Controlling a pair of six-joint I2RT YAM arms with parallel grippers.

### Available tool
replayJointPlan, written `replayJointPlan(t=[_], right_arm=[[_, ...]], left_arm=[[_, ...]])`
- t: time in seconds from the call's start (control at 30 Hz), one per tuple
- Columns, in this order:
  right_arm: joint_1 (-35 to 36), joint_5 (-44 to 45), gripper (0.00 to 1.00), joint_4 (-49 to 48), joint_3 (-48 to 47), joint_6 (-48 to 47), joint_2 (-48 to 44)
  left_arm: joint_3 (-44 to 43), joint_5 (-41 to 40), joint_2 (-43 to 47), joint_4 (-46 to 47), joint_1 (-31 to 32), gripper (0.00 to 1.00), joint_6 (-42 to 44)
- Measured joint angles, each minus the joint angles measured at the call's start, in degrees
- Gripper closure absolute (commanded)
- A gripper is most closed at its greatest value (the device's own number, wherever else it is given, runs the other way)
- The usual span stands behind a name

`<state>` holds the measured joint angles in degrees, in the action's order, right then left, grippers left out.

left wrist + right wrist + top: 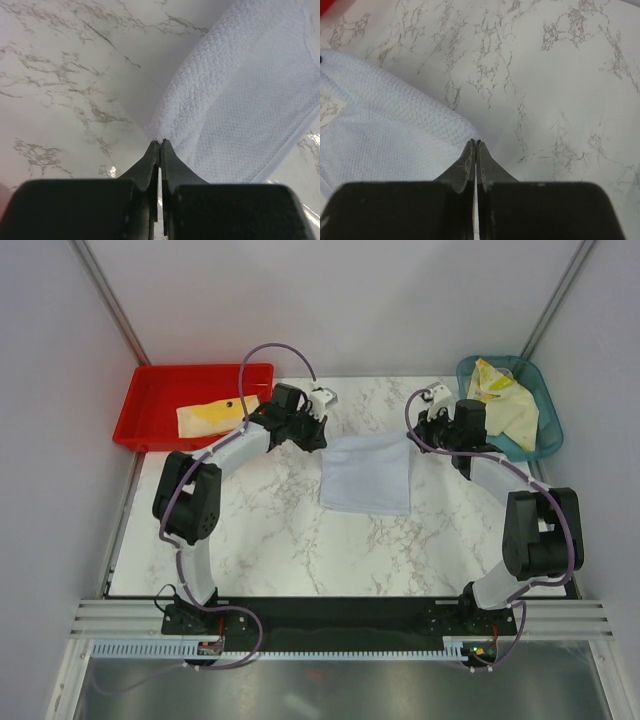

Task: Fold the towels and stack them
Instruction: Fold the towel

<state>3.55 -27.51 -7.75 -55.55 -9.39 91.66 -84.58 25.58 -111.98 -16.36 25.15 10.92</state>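
Currently the lavender-blue towel [367,473] is partly lifted at the centre of the marble table [260,530], seemingly ready for folding. The left gripper [160,145] is pinching its 11 o'clock corner and the right gripper [476,143] its 1 o'clock corner. Both jaws are closed on cloth, likely so that edge travels evenly. Further out, a cream-yellow towel [210,418] is resting folded in the red tray [160,400] at 10 o'clock, while yellow towels [505,400] are waiting crumpled in the teal basket [548,425] at 2 o'clock.
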Motion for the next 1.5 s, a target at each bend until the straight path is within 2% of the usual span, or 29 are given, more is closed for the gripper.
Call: replayJointPlan(t=[0.33,0.6,0.73,0.93,1.3,1.5], right_arm=[[0.09,0.46,1.0,-5.11,4.46,1.44,-0.94],[0.11,0.46,1.0,-8.59,7.23,3.58,-2.91],[0.09,0.5,1.0,-11.21,8.96,4.48,-3.5],[0.09,0.5,1.0,-13.0,9.9,5.27,-3.54],[0.09,0.7,1.0,-14.49,9.9,4.39,-3.54],[0.09,1.51,1.0,-15.21,11.85,4.0,-3.78]], left_arm=[[1.51,-7.02,0.39,5.99,1.09,0.98,-1.68],[7.32,-7.93,1.44,10.73,1.53,0.98,-5.73],[11.23,-9.05,2.78,16.79,1.99,0.98,-9.73],[11.98,-9.03,2.89,22.84,1.92,0.98,-13.44],[9.29,-8.33,2.86,22.4,1.92,0.98,-13.53],[9.68,-5.18,2.99,22.25,1.86,0.98,-10.99]])
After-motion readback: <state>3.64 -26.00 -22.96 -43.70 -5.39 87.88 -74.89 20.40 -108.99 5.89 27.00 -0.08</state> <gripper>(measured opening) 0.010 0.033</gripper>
